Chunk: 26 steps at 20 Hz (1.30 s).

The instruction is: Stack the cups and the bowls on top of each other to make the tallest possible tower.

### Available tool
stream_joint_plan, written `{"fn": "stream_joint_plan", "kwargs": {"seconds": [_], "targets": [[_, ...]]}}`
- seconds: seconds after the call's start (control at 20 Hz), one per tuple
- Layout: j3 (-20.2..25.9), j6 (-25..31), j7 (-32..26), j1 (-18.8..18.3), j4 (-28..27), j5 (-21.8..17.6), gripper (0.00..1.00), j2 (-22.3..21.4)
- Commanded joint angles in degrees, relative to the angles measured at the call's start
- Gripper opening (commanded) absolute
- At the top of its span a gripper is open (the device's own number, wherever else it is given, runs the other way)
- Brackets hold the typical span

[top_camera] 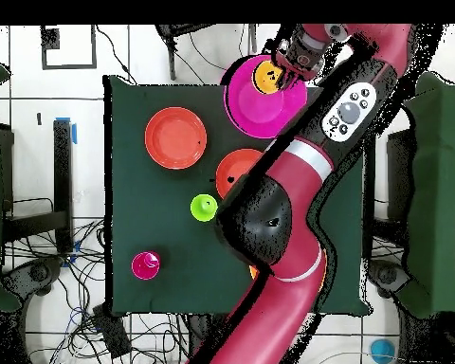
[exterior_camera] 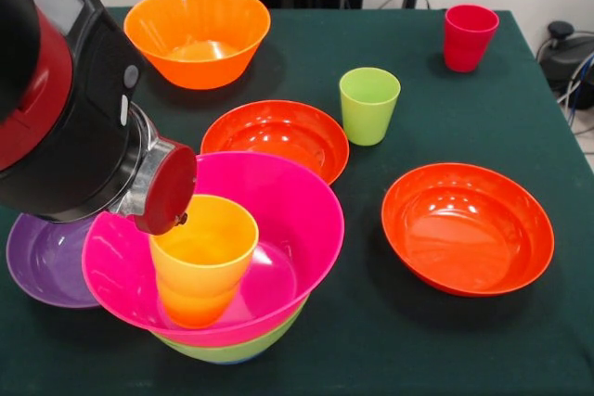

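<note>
Front view, left to right. No readable brand, label or text on anything. Purple bowl [exterior_camera: 42, 261] sat at the 9 o'clock edge, glossy round plastic, partly under the arm and tucked behind the magenta bowl's rim. Arm [exterior_camera: 65, 99] came in from 10 o'clock: red and black matte shells, then a bare metal cylinder with a red round end cap. Gripper [exterior_camera: 170, 188] was at the yellow-orange cup's rim, closed; fingers were hidden, so I couldn't tell if it was gripping.

Tower [exterior_camera: 223, 294] stood at 7 o'clock: blue bowl lowest, only its bottom sliver visible, lime-green and magenta bowls [exterior_camera: 278, 201] nested in it, yellow-orange cup [exterior_camera: 204, 257] upright inside the magenta one, toward its left side. Cup was a tapered tumbler, glossy.

Deep orange bowl [exterior_camera: 197, 34] sat at 11 o'clock, deep and round, empty. First shallow red-orange bowl [exterior_camera: 276, 136] was at centre, its near rim touching or just behind the magenta rim. Lime green cup [exterior_camera: 368, 104] stood upright at 1 o'clock, just beside that bowl. Second shallow red-orange bowl [exterior_camera: 467, 227] was at 4 o'clock, well apart from the tower. Red cup [exterior_camera: 469, 36] stood upright at 2 o'clock near the table corner. Table [exterior_camera: 390, 340] was covered in dark green cloth, matte, with fine texture.

Overhead view: arm [top_camera: 298, 180] crossed the table diagonally, hiding part of it; gripper [top_camera: 290, 59] sat over the magenta bowl [top_camera: 250, 100] at 12 o'clock.
</note>
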Motion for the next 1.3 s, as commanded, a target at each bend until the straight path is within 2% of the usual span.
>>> {"fn": "stream_joint_plan", "kwargs": {"seconds": [0.05, 0.6, 1.05, 1.3], "targets": [[-0.1, -1.2, -8.1, 0.7, -4.1, -4.0, 0.0, 0.6], [1.1, -2.6, -8.5, 0.5, -3.9, -5.4, 0.0, 1.9], [0.8, -4.0, -8.4, 0.2, -3.9, -5.1, 0.0, 2.9], [-0.9, -4.6, -8.9, -0.1, -4.0, -3.6, 0.0, 3.4]]}}
